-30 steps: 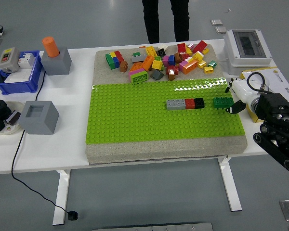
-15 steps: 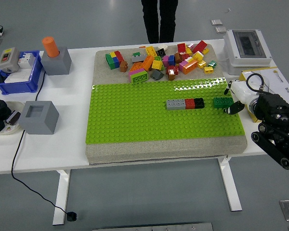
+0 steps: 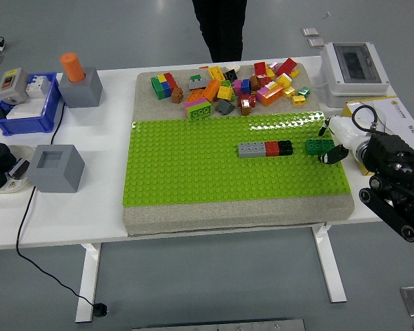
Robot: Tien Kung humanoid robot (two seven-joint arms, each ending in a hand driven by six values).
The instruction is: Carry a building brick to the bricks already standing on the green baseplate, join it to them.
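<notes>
A white table carries a grey foam pad, and on it lies the green baseplate. A person in dark trousers stands at the far side. The right arm comes in from the right edge; its right hand, white with dark fingertips, is open around the green brick, which sits on the baseplate's studs just right of the brick row of grey, red and black, a small gap between them. Behind the baseplate lies a pile of loose bricks. Further right stand a white electrical box and a yellow box whose print is too small to read.
</notes>
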